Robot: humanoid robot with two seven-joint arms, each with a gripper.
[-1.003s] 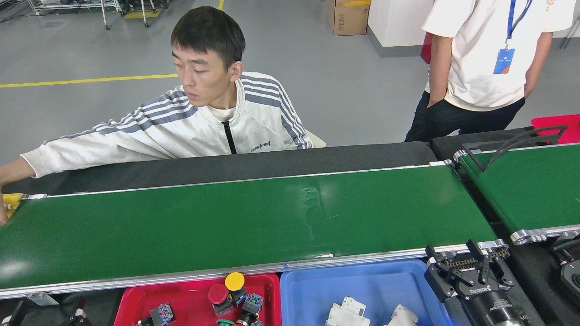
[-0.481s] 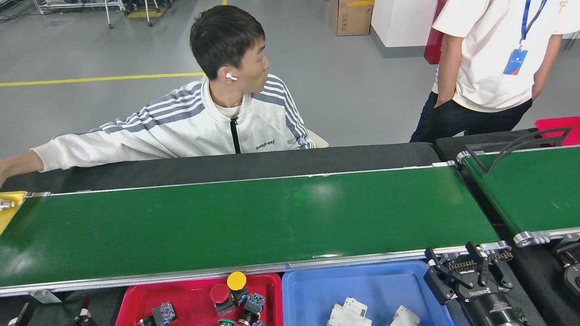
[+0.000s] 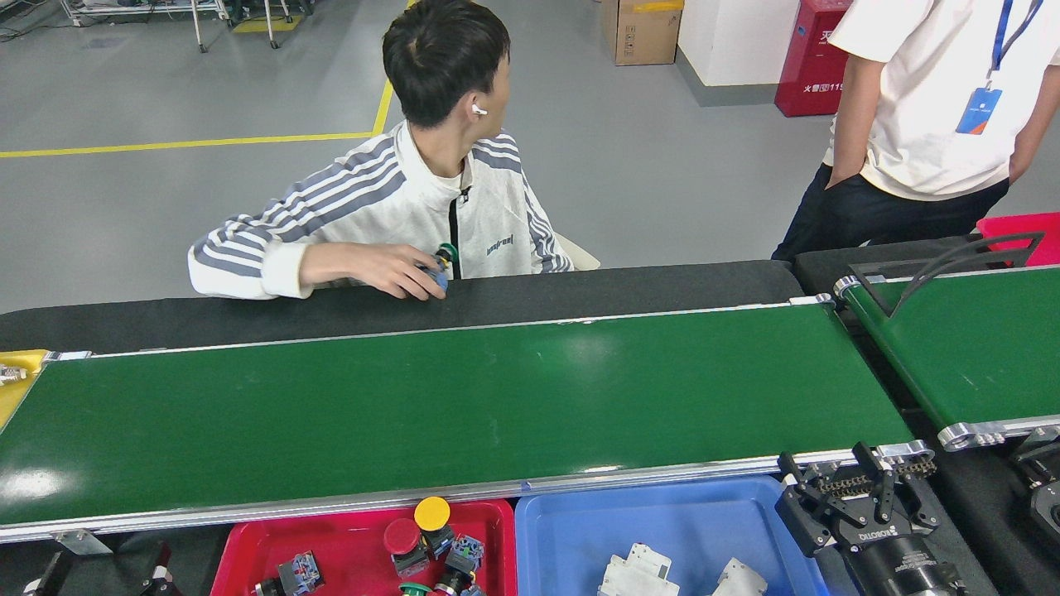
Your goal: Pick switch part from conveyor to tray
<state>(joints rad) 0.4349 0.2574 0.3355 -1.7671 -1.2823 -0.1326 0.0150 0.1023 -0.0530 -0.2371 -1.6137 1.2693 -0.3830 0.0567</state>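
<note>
Our right hand [image 3: 857, 488]: it sits at the lower right, just past the near rail at the right end of the conveyor, beside the blue tray. Its dark fingers [image 3: 871, 463] are spread apart and pinch nothing.
Our left hand [image 3: 99, 575]: only dark parts show at the bottom left edge; we cannot tell whether it is spread or pressed together.
Conveyor [image 3: 464, 406]: the long glossy green belt runs left to right straight in front of us, and we see no part lying on it.
Switch part [image 3: 443, 263]: the only candidate not yet in a tray is a small green and blue piece in the seated person's hand [image 3: 397, 271], beyond the far rail, over the black bench [image 3: 621, 285].
Direction: it lies up and to the left of our right hand, across the full width of the belt.
Nearer arm: we judge the two about equally far.
Long axis: too small and too covered to tell.
Look: a green cap above a blue body, mostly hidden by fingers.
Red tray [image 3: 348, 538]: holds red and yellow button switches.
Blue tray [image 3: 580, 530]: holds white parts.
</note>
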